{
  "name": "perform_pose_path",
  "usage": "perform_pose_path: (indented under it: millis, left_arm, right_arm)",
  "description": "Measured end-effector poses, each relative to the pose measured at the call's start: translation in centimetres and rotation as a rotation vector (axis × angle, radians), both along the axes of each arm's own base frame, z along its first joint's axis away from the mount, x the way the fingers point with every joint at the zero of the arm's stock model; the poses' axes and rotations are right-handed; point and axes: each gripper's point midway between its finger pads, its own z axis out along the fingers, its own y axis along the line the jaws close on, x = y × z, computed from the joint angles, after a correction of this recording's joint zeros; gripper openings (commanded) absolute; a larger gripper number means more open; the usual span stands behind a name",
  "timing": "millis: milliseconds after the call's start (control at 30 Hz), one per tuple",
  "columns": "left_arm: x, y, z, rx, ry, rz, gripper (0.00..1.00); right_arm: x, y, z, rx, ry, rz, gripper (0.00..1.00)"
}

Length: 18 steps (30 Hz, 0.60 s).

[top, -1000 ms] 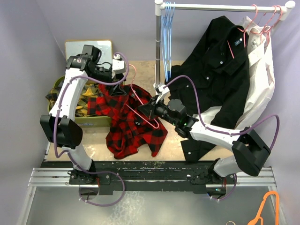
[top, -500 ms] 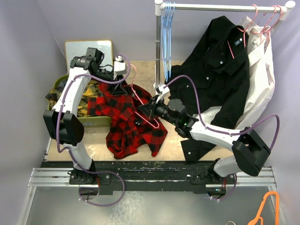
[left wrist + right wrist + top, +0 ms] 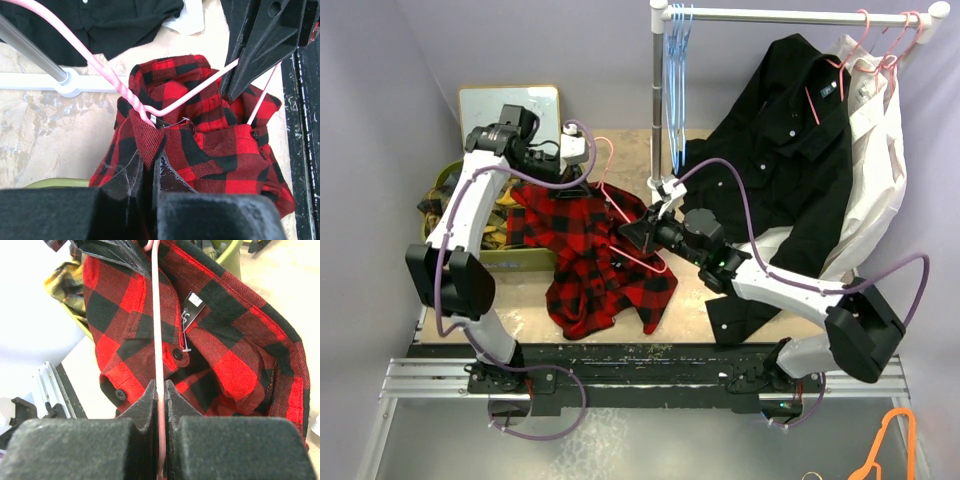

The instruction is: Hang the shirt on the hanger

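Dressing the hanger is the step in hand. The shirt [image 3: 605,265] lies bunched on the table [image 3: 688,310], with the hanger [image 3: 157,330] neck at its collar. The left gripper [image 3: 148,172] pinches the collar and the right gripper [image 3: 160,390] pinches the wire. Next, the collar probably needs drawing over a hanger shoulder. The neck tag [image 3: 193,307] has print too small to read.

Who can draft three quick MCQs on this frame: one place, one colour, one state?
1. In the top view, the black shirt is: A at upper right, hanging from the rail; B at lower left; C at bottom centre.
2. The hanger in the right gripper is: A blue; B pink; C orange.
3. The left gripper is: A open above the shirt; B shut on the hanger; C shut on the shirt.
Answers: A, it drapes from the rail; B, a pink wire runs between the shut fingers; C, its fingers pinch the collar edge.
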Motion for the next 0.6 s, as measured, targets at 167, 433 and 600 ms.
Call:
perform_pose_path:
  millis: [167,433,600]
  left_arm:
    - [-2.0,0.0,3.5,-0.03,-0.076,0.033,0.0]
    - [-5.3,0.2,7.7,-0.08,-0.096,0.091,0.0]
    - [-6.2,0.8,8.0,-0.065,-0.073,0.153,0.0]
  right_arm:
    - [-1.1,-0.5,2.9,0.032,-0.043,0.022,0.09]
    - [-2.1,-2.2,8.0,0.094,-0.107,0.018,0.75]
    - [-2.5,-4.5,9.2,0.086,-0.107,-0.04,0.94]
